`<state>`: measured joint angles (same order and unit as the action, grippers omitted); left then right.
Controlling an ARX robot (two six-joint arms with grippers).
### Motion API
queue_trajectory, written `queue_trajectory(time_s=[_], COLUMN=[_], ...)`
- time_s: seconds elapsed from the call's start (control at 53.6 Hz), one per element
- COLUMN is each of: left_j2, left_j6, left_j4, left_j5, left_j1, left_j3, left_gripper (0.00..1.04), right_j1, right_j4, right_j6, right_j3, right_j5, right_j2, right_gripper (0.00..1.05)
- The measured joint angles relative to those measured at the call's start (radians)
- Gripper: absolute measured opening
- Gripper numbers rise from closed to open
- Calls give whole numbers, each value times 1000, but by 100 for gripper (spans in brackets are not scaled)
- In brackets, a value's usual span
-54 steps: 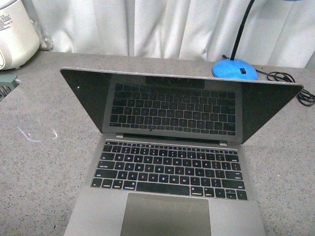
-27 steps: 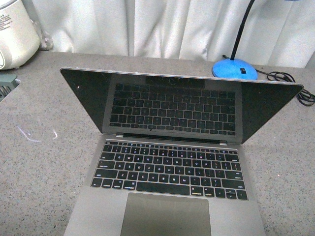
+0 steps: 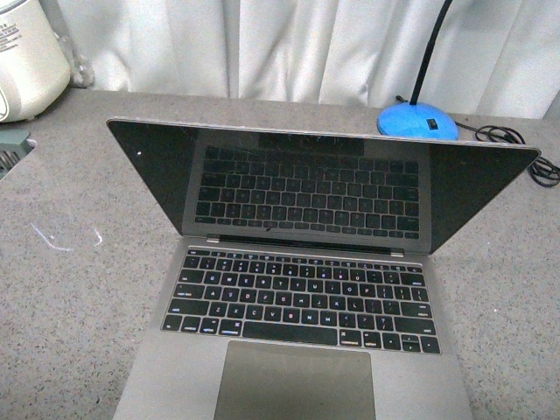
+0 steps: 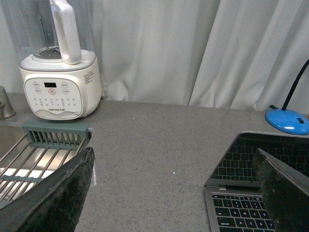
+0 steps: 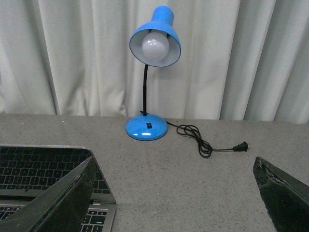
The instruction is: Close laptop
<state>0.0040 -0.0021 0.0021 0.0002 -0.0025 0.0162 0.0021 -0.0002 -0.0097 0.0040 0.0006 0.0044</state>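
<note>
**Q:** What has changed at the laptop (image 3: pixel 302 297) over the last second?

**A:** Nothing that can be seen. In the front view the lid stands at the same angle as before and its top edge has not dropped. No arm has entered that view. By this judgement the closing has not begun, and the whole task is still ahead.

**Q:** How does the laptop look, and where does it sit?

**A:** It is grey-silver and thin, and it lies open on the speckled grey counter (image 3: pixel 70 201) directly in front of the robot. The glossy black screen (image 3: pixel 306 188) is dark, leans forward over the keyboard and mirrors the black keys. A large trackpad (image 3: pixel 296 381) lies nearest the robot.

**Q:** And the grippers?

**A:** The left gripper (image 4: pixel 174 152) has its fingers spread wide. It holds nothing and sits off the laptop's left side, facing a white blender (image 4: pixel 60 82). The right gripper (image 5: pixel 174 162) is spread and empty too. It sits off the laptop's right side, facing the blue desk lamp (image 5: pixel 147 126) and its loose cord (image 5: pixel 203 142). Neither one touches the lid.
</note>
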Motion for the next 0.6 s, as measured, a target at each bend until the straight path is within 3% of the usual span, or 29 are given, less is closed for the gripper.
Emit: queue_trajectory(time_s=[0.598], left_j2=[0], left_j6=[0], left_j4=[0], left_j5=[0], left_j1=[0], left_j3=[0], left_gripper=[98], right_j1=[0], right_j4=[0], right_j6=[0], right_j3=[0], right_j5=[0], right_j2=[0], right_gripper=[96])
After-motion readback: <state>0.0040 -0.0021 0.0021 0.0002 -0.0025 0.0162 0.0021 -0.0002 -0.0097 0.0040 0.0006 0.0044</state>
